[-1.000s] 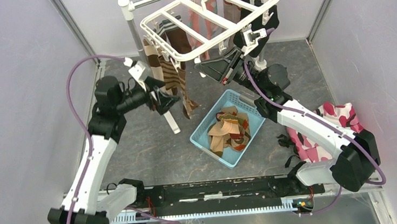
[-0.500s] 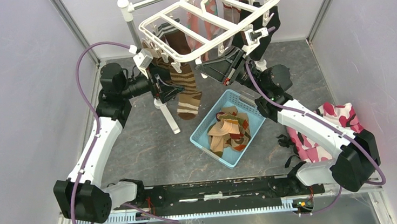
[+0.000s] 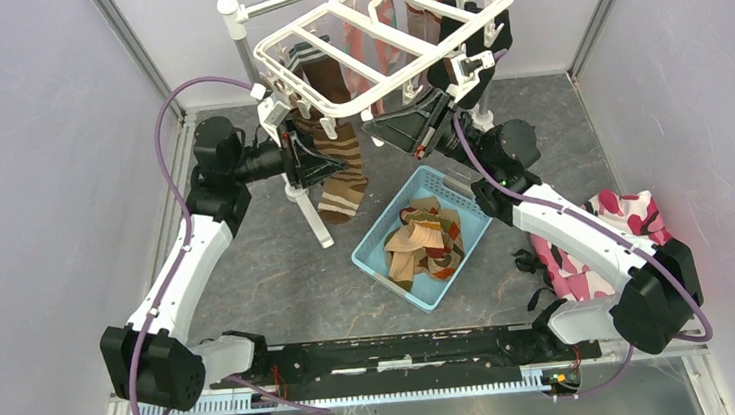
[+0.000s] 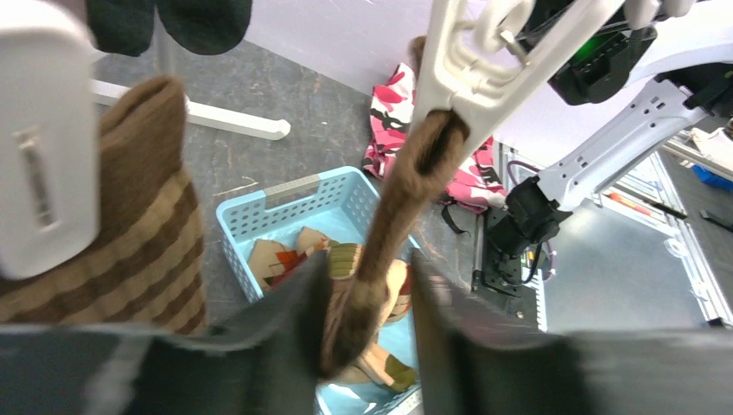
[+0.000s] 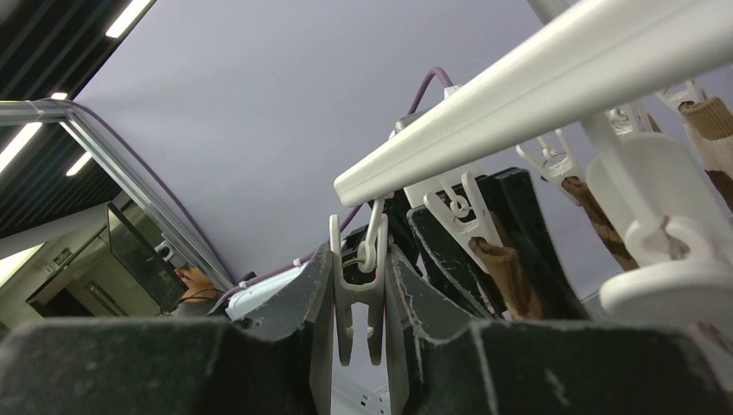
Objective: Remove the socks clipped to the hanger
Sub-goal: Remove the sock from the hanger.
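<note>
Grey table (image 3: 268, 266) between pale wall panels. Big white frame hanger (image 3: 383, 27) at back centre, tilted, hooked on grey pole stand (image 3: 248, 57), small clips dangling off its bars. Left arm (image 3: 188, 263) reaching up to hanger's near-left corner. Right arm (image 3: 576, 229) reaching up to its near rail. Light blue slatted basket (image 3: 385, 221) on table under hanger, between the arms, loose orange-brown argyle socks (image 3: 425, 241) piled inside. Pink-white-dark camouflage cloth (image 3: 630, 215) heaped at right, partly under right arm. Clipped on hanger: brown-orange striped sock (image 3: 340, 165) at left corner, coral pink sock (image 3: 364, 42) mid-frame, black sock (image 3: 451, 55) toward right. Left gripper (image 4: 367, 277) with jaws part-closed on either side of a tan-striped brown sock (image 4: 406, 181) hanging from a hanger clip (image 4: 467, 78). Sliver of gap on one side, real pinch or not cannot tell. Another striped sock just beside it. Right gripper (image 5: 359, 259) with jaws narrow, pressed on both sides of small white clip (image 5: 354, 320) hanging from hanger rail.
</note>
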